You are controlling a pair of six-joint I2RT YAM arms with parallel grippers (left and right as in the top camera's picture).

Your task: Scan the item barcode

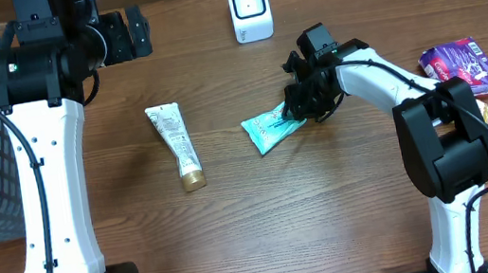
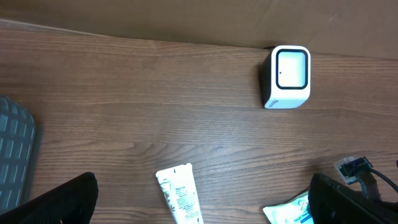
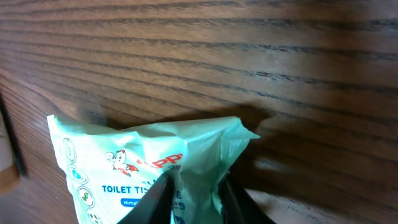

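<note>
Task's thing: a pale green, soft plastic packet of toilet tissues (image 1: 272,128) is lying flat on the brown wooden table (image 1: 238,233), near the middle, with its printed face looking up.
Scanner: the white box-shaped barcode scanner (image 1: 250,9) is standing at about 12 o'clock from the packet, well apart from it.
Right tool: the right gripper (image 3: 193,199) is pinching the packet's 3 o'clock end, its fingers (image 3: 155,202) pressing together on a raised fold of film.
Left tool: the left gripper (image 1: 126,33) is hanging with jaws wide apart near the scanner's 9 o'clock side, holding nothing.
Handling: the packet is looking light, limp and crinkly, so it is likely sagging once lifted, and the smooth film may be slipping from a thin pinch.
Where to hold: gripping deeper over the sealed end seam is looking safer than the loose fold.
Barcode: none is showing on the visible face, so it is probably sitting underneath.
Neighbour: a cream squeeze tube with a gold cap (image 1: 176,146) is lying at the packet's 9 o'clock, apart.
</note>
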